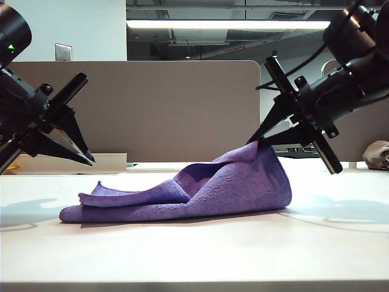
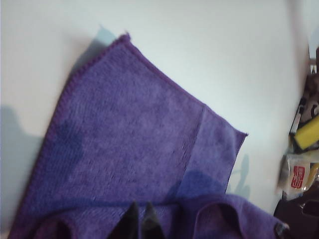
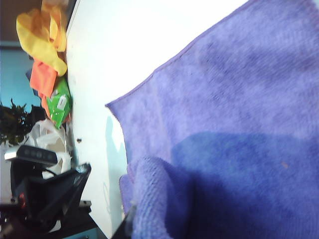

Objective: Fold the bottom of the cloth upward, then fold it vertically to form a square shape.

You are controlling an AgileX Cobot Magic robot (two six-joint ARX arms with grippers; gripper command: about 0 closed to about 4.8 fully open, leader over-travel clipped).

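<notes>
- The cloth is a purple-lavender microfibre towel with a fuzzy terry nap and a narrow stitched hem along its edges; it lies on the white, smooth table, roughly centre in the exterior view.
- Shape: the left part of the cloth lies low and flat with a small curled-up lip at its left end; the right part rises in a soft rounded fold to a peak.
- Right gripper: slim black tapered fingers, tips at the cloth's raised peak. Jaws clenched on that lifted cloth edge. In the right wrist view a bunched roll of cloth covers the fingertips, so the pinch itself is hidden there.
- Left gripper: the same black pointed fingers, hanging above the table left of the cloth, clear of it in the exterior view. Jaws pressed together, nothing between them.
- Left wrist view: dark fingertips sit together over the flat cloth, whose hemmed corner lies on bare table.
- A brownish-grey lump sits at the far right table edge, well apart from the cloth.
</notes>
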